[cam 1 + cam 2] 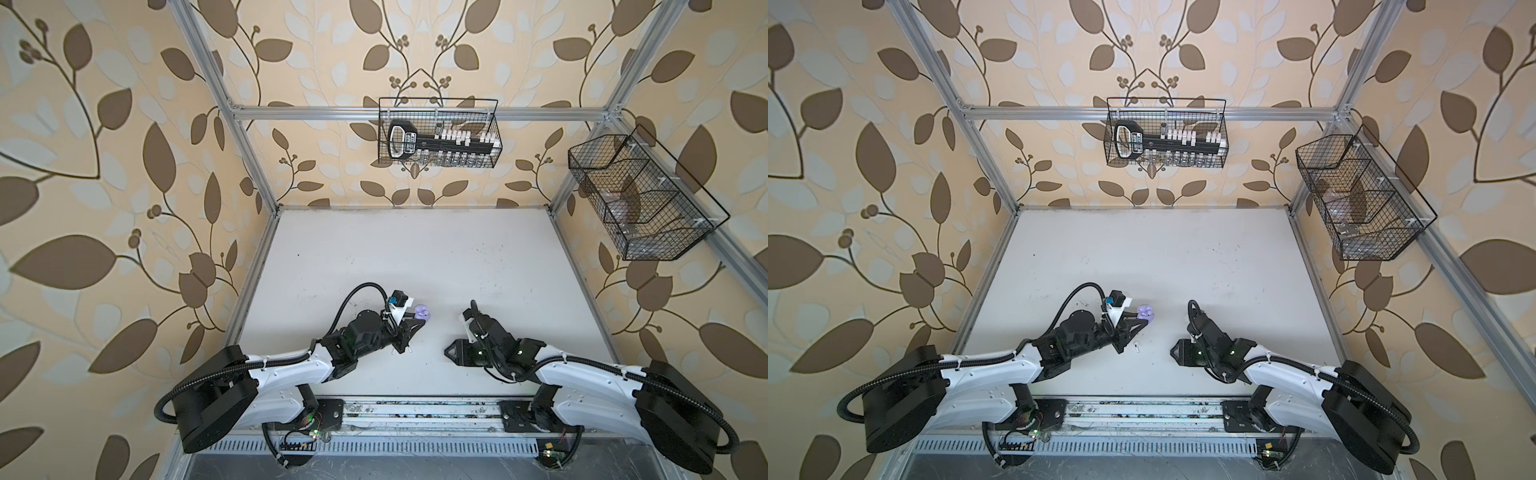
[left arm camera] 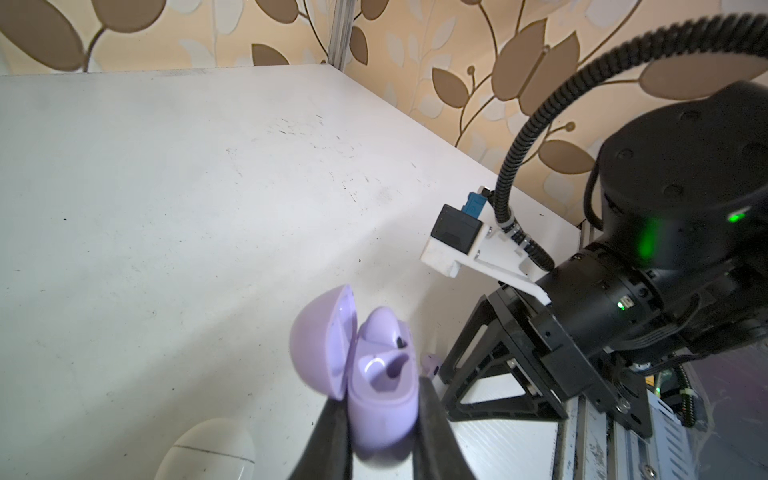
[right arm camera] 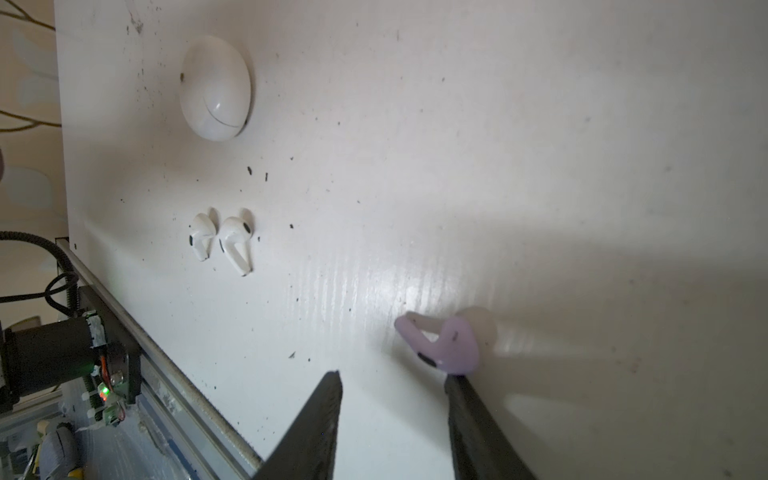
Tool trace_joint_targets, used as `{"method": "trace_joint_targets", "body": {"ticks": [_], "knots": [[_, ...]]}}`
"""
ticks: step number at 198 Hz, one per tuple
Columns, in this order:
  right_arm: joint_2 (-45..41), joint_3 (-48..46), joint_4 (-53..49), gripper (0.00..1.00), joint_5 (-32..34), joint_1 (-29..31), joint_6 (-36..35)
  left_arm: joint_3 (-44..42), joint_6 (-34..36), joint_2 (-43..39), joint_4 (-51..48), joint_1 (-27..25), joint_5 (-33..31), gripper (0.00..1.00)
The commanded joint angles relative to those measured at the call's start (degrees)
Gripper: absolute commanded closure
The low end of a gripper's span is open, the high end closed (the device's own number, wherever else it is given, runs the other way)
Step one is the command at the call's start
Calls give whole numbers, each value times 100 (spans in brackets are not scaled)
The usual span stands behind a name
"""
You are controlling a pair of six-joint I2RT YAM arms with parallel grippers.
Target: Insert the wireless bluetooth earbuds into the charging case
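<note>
- Left gripper (image 2: 378, 392) clenched on the base of the lilac case (image 2: 374, 419); lid (image 2: 316, 340) stands open.
- Right gripper (image 3: 392, 377) released: jaws apart, nothing between them.
- Lilac bud (image 3: 453, 345) lies on the table (image 3: 540, 166), at one right fingertip.
- Two white buds (image 3: 237, 241) lie side by side on the table, near the closed white case (image 3: 215, 88).

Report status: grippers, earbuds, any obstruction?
Left gripper shut on lilac case, lid open. Right gripper open, lilac earbud at its fingers, on table. White earbuds loose, white case closed. No blocker seen.
</note>
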Motion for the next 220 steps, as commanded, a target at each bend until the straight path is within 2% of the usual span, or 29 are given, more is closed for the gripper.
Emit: {"method": "trace_joint_targets", "body": {"ticks": [1,75,133,191,220], "knots": [[84,-1,-78,56,-5,-115,-101,125,58,-27,151,64,-10,96],[263,92,-21,56,-73,-198,-196,130,64,3,154,64,-8,96],[-81,304,-790,56,444,-206,-368,143,50,17,165,64,24,96],[21,494,-1078,57,884,-30,-397,142,59,1,160,64,2,96],[382,880,-1237,57,1186,231,-476,135,56,4,160,64,9,96]]}}
